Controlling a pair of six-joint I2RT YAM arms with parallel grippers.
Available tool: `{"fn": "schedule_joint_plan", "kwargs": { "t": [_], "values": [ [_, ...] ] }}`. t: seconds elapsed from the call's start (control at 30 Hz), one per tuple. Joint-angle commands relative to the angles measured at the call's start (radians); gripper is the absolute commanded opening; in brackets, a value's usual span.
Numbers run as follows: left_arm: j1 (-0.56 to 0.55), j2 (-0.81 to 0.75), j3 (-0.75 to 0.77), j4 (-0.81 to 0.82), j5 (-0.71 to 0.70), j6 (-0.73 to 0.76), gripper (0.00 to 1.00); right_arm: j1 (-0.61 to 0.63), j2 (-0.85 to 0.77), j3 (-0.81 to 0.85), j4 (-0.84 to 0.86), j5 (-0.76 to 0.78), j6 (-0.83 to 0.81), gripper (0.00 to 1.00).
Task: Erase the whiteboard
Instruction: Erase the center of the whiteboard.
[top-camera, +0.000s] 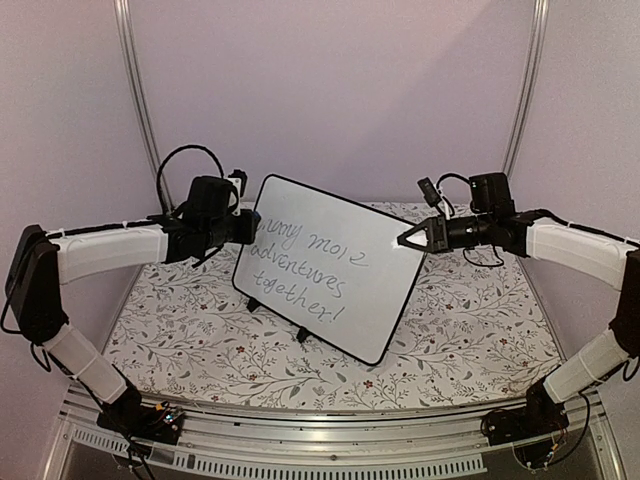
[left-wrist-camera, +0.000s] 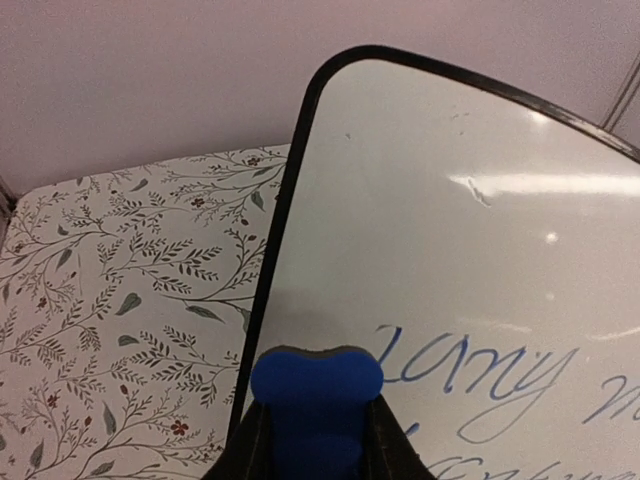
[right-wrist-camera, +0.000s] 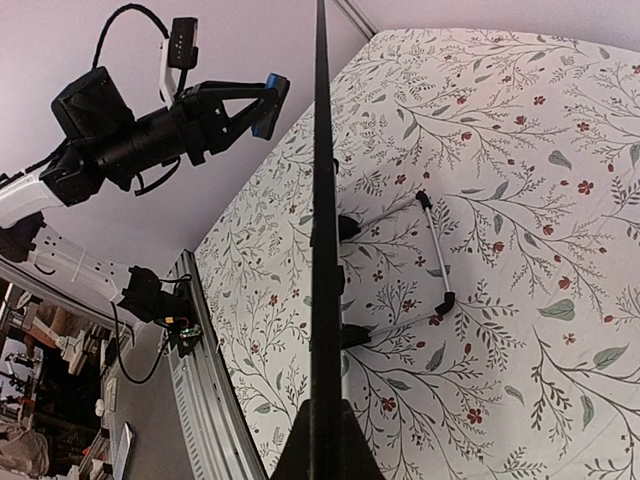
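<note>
The whiteboard stands tilted on its black feet at the middle of the table, with handwriting over its face. My left gripper is shut on a blue eraser at the board's upper left corner, just left of the first written word. In the right wrist view the eraser shows a small gap from the board's edge. My right gripper is shut on the board's right edge; in the top view this gripper is at the board's upper right side.
A floral cloth covers the table. A wire stand props the board from behind. A metal rail runs along the near edge, and grey poles rise at the back corners.
</note>
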Motion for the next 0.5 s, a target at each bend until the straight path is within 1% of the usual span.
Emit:
{"fn": "schedule_joint_plan", "kwargs": {
  "t": [0.0,0.13,0.27,0.33,0.47],
  "values": [
    [0.039,-0.015,0.094,-0.097,0.067,-0.047,0.00,0.016,0.061,0.048,-0.152,-0.113,-0.053,0.00],
    [0.087,-0.017,0.180,-0.193,0.169,-0.016,0.00,0.016,0.099,0.072,-0.160,-0.129,-0.064,0.00],
    [0.094,0.006,0.253,-0.307,0.226,0.098,0.00,0.016,0.111,0.093,-0.159,-0.119,-0.067,0.00],
    [0.095,0.007,0.250,-0.331,0.236,0.150,0.00,0.016,0.115,0.108,-0.161,-0.114,-0.067,0.00],
    [0.096,0.004,0.178,-0.320,0.245,0.238,0.00,0.015,0.118,0.140,-0.167,-0.106,-0.073,0.00]
  ]
}}
